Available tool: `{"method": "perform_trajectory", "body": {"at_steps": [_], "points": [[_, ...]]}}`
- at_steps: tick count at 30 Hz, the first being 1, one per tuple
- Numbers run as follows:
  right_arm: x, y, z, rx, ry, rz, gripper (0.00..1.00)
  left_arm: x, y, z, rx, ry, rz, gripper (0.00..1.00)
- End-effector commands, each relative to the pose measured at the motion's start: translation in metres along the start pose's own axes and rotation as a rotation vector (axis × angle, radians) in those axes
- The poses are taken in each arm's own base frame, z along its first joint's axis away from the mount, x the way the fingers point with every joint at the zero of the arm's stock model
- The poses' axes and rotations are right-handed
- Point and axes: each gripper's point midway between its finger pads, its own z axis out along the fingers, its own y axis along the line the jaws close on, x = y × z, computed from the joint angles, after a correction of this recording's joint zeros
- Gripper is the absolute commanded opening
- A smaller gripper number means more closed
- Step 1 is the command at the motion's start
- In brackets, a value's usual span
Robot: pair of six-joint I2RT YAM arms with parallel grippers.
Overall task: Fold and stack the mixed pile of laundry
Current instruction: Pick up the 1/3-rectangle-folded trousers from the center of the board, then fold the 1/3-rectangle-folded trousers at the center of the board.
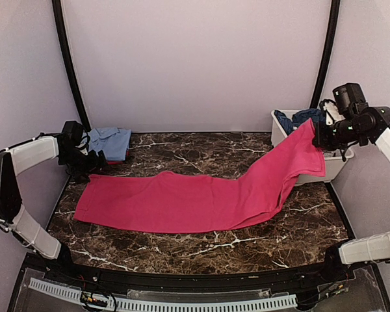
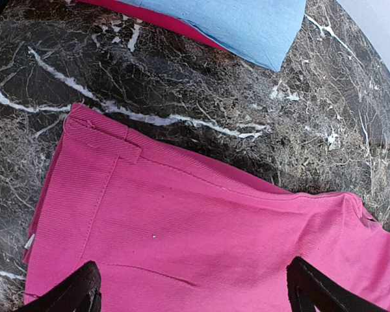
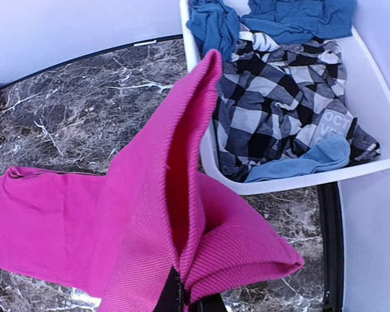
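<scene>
R gripper (image 3: pixel 190 299) clamped pink garment's (image 1: pixel 182 201) end. Rest lay unfolded across worktop (image 1: pixel 182 151), reaching under wide-open L gripper (image 2: pixel 195 292). Folded blue shirt (image 1: pixel 109 142) sat beyond L gripper. More clothes filled tub (image 3: pixel 292 181) beside R gripper. Judged early stage.

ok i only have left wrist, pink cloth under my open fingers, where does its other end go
Observer: The right gripper is shut on the pink garment, holding that end raised beside the white tub.
Operator: whats in the tub
Observer: A black-and-white checked garment and blue cloths.
Operator: and the light blue thing near me
Observer: A folded light blue shirt at the back left corner of the table.
</scene>
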Motion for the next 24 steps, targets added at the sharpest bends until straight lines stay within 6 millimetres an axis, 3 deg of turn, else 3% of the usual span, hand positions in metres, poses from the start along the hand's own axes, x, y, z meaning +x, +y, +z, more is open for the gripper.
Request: {"method": "perform_trajectory", "body": {"at_steps": [1,7,10,14,18,21,24], "points": [[-0.014,-0.029,-0.024,0.068,-0.084,0.017,0.0,-0.009,-0.007,-0.005,0.022,-0.017,0.004,0.99],[-0.029,-0.047,-0.051,0.094,-0.161,0.054,0.0,-0.01,-0.009,-0.008,0.027,-0.018,-0.004,0.99],[-0.035,-0.037,-0.057,0.039,-0.173,0.042,0.0,-0.011,-0.009,-0.01,0.023,-0.019,-0.005,0.99],[-0.033,0.018,-0.044,-0.27,-0.109,0.034,0.0,-0.011,-0.005,-0.015,0.004,-0.033,-0.022,0.99],[-0.029,0.077,-0.024,-0.415,-0.058,-0.023,0.0,-0.006,-0.008,-0.015,0.026,-0.02,-0.035,0.99],[-0.026,0.132,-0.008,-0.532,-0.013,-0.056,0.0,-0.001,-0.008,-0.011,0.029,0.012,-0.04,0.99],[-0.011,0.192,0.014,-0.634,0.061,-0.107,0.0,0.003,-0.01,-0.009,0.049,0.033,-0.042,0.99]]}}
